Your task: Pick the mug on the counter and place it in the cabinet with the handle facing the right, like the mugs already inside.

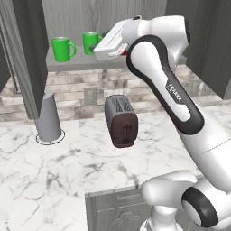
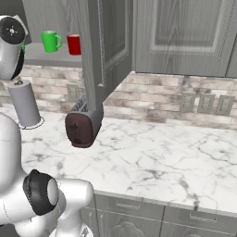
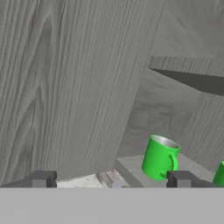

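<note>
Two alike bright green mugs stand upright on the cabinet's pale shelf, and I cannot tell which is the task's mug. The left one has its handle facing right. The second green mug stands beside it, partly behind my hand, with a red mug to its right. My gripper hovers at the shelf's front, open, with nothing between its fingers. No mug stands on the counter.
A dark brown toaster stands mid-counter below the shelf. A grey cylinder stands to its left by the brick wall. Open cabinet doors flank the shelf.
</note>
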You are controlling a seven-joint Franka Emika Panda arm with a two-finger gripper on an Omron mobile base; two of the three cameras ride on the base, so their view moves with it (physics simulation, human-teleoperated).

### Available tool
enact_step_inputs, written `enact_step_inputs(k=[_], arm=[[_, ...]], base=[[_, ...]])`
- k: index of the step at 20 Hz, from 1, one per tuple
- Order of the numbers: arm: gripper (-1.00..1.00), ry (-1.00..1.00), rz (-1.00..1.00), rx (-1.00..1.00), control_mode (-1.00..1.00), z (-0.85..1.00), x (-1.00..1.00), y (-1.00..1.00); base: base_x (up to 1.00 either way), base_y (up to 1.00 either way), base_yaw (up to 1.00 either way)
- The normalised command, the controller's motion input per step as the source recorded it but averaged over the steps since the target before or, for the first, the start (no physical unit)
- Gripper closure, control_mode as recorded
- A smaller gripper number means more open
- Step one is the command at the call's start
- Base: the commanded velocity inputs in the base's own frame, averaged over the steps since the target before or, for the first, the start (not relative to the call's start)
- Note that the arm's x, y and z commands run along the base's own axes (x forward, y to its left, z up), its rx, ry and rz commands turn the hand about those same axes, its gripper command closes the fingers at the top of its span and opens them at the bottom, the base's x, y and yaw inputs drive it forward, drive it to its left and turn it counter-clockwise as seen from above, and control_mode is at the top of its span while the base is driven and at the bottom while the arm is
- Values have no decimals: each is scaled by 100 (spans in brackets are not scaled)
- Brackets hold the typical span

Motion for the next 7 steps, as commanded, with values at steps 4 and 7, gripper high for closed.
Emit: enact_step_inputs(k=[4, 7], arm=[[-100, 1, 4, 4, -100, 0, -45, -31], [-100, 0, 5, 3, -100, 0, -44, -28]], base=[[0, 0, 0], [0, 0, 0]])
